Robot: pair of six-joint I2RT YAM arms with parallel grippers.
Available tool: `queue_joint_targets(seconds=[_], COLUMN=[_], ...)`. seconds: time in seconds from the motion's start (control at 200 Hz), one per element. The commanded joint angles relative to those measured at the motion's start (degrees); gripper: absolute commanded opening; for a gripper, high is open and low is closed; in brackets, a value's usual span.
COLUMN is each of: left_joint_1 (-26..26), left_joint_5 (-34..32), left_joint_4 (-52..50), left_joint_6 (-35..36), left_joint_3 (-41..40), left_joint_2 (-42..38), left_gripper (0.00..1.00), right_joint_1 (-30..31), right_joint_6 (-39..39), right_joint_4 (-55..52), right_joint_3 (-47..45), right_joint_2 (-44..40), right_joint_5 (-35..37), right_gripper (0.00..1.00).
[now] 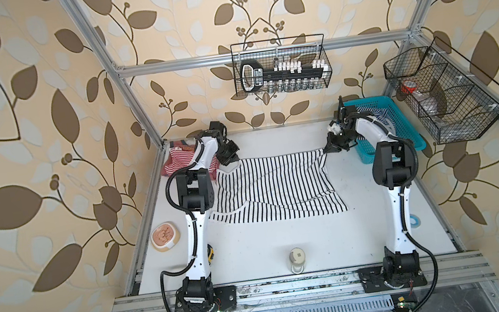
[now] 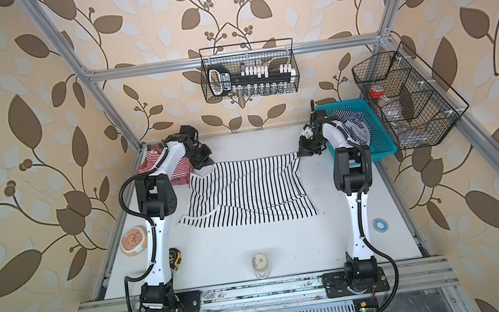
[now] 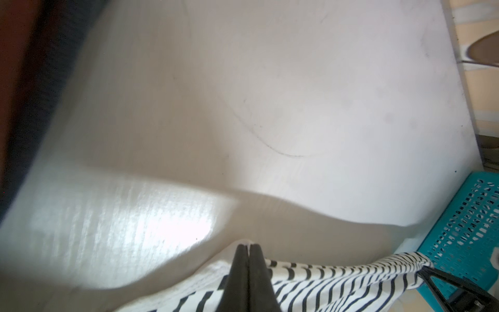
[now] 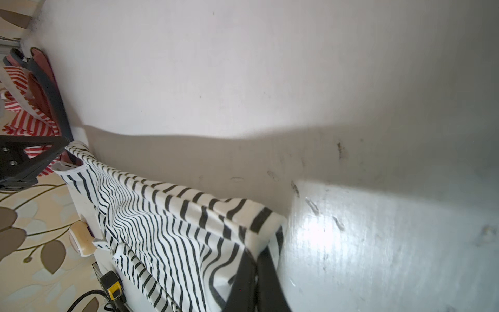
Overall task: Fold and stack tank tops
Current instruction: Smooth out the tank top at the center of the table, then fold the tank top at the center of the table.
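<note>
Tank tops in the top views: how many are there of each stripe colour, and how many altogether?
Black-and-white top: 1
Red-and-white top: 1
Navy-and-white top, in the blue basket: 1
Total: 3

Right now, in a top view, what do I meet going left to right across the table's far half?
Red-and-white top → left gripper → black-striped top → right gripper → blue basket.
</note>
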Motion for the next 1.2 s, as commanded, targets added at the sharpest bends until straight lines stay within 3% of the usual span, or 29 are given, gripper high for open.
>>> queue_joint_targets(seconds=[0.0,0.34,0.815,1.02,1.16,1.195], left_joint_1=[1.3,1.3,1.2,1.2,1.2,1.2], left_joint_5=[-0.8,1.0,1.9,2.0,1.9,1.9], left_joint_4=[0.2,1.7,1.9,1.9,2.1,2.1], left_joint_6=[0.2,-0.5,-0.5,-0.2,-0.1,-0.1], left_joint_3=[2.3,2.3,2.3,2.3,2.3,2.3], left_joint_2=[0.6,1.4,2.1,2.2,1.8,1.7], left_gripper=[0.00,0.00,0.00,0.00,0.00,0.00], right_joint_1=[-0.8,-0.6,1.2,1.2,1.1,1.1], right_joint_6=[-2.4,3.7,6.0,7.8,7.8,7.7], right_joint_4=[-3.0,6.5,7.8,10.5,11.0,11.0], right_joint_3=[2.5,-0.8,4.9,5.0,5.1,5.0], right_joint_2=[2.0,1.3,8.0,8.5,8.0,7.8], right_joint_5=[0.6,-2.7,-4.6,-4.8,-5.2,-5.1], right_gripper=[0.12,0.21,0.26,0.19,0.01,0.00])
